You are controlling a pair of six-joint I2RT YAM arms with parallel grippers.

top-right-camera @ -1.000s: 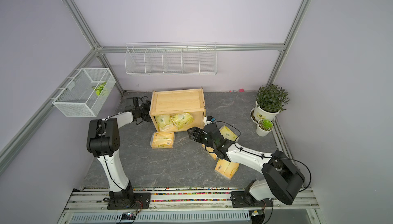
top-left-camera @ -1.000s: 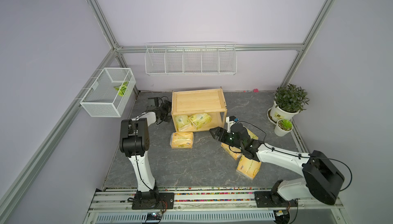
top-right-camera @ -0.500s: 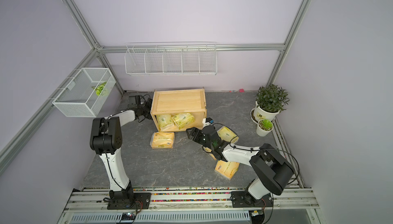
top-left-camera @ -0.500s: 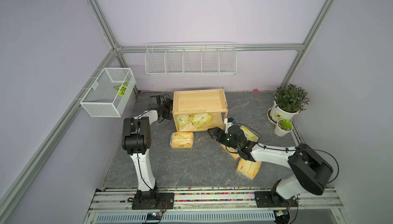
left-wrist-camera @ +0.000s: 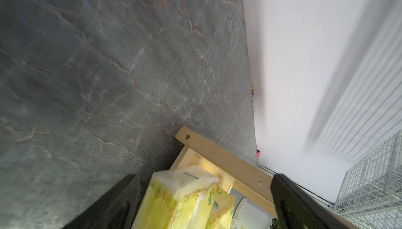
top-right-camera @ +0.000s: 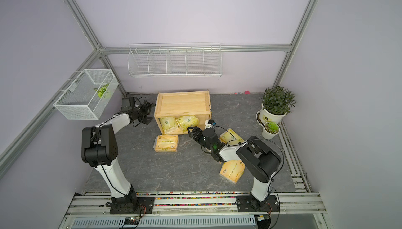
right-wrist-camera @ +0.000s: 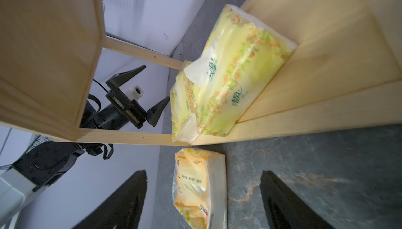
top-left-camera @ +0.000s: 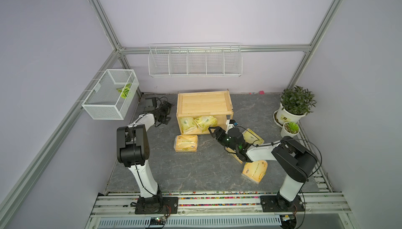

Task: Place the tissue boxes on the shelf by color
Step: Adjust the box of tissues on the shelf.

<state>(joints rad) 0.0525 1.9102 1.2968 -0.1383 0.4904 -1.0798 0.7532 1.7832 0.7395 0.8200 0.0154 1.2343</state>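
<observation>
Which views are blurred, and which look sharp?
Left wrist view: motion blur smears the wire rack into streaks, the shelf corner is sharper. Right wrist view: the yellow-green pack is readable; the dark fingers are out of focus. Both top views: sharp, evenly lit.

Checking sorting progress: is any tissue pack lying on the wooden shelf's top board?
No, the top board shows only bare wood; two yellow-green packs sit on the tier below.
</observation>
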